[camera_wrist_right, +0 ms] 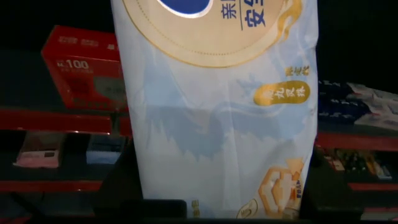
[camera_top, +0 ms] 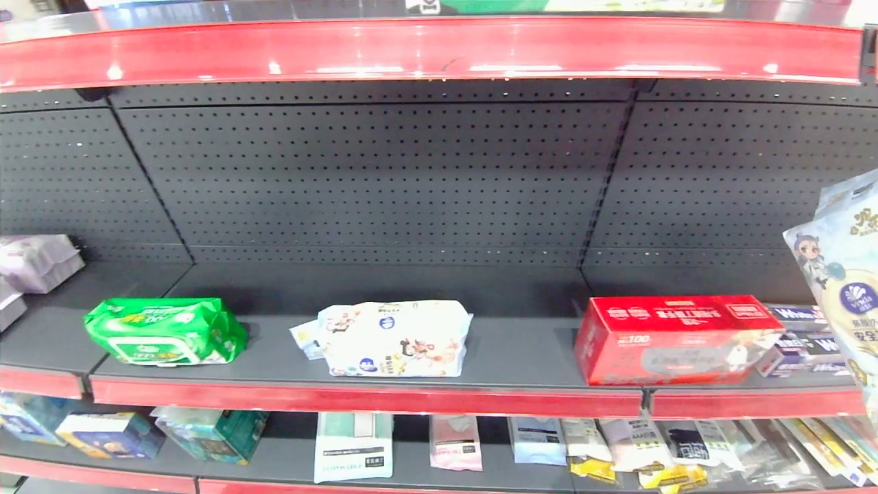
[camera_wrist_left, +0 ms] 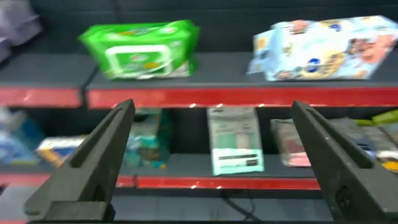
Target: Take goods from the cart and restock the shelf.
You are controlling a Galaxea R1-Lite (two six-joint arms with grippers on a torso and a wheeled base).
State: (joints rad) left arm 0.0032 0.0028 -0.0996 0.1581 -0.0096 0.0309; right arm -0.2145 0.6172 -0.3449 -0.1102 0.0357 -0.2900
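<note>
A tall pale blue bag (camera_top: 840,274) with a cartoon figure and a gold-ringed label hangs at the right edge of the head view, in front of the middle shelf (camera_top: 521,357). In the right wrist view the same bag (camera_wrist_right: 217,106) stands between the dark fingers of my right gripper (camera_wrist_right: 221,162), which is shut on it. My left gripper (camera_wrist_left: 211,107) is open and holds nothing, out in front of the shelf's red lip, facing a green wipes pack (camera_wrist_left: 140,50) and a white patterned pack (camera_wrist_left: 323,46).
The middle shelf holds a green wipes pack (camera_top: 164,331), a white patterned pack (camera_top: 394,337), a red box (camera_top: 669,339) and purple boxes (camera_top: 799,336) behind the bag. Bare board lies between them. Pale packs (camera_top: 38,261) sit far left. The lower shelf (camera_top: 411,473) carries several small packets.
</note>
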